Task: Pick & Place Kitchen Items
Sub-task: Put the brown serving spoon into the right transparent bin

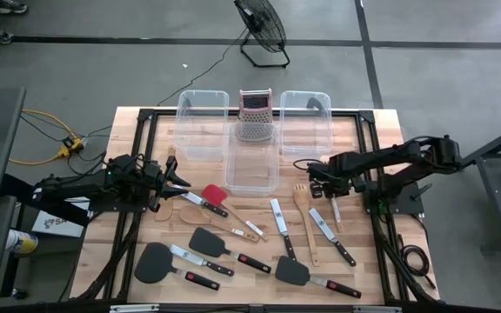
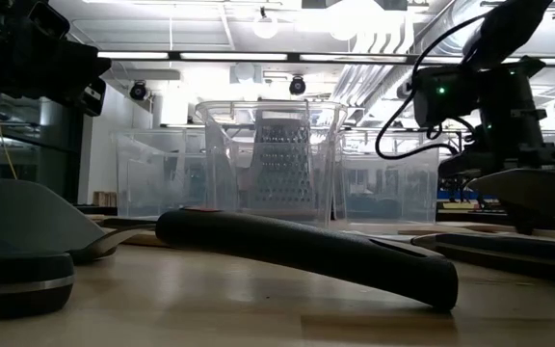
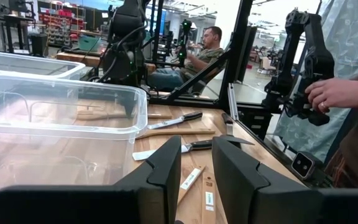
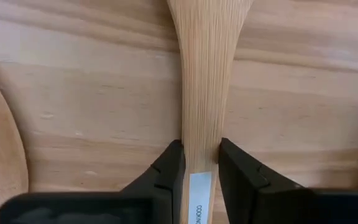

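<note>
Right jaws clamp a wooden handle

Jaws of the right gripper (image 4: 200, 163) press both sides of a pale wooden utensil handle (image 4: 207, 74) lying flat on the counter (image 1: 365, 261), near its right side; it lies just right of the wooden fork (image 1: 301, 202), and the head is out of the close view. Left gripper (image 3: 196, 163) hovers by the clear bin (image 3: 55, 118), jaws slightly parted, holding nothing. Knives and spatulas lie between.
</note>
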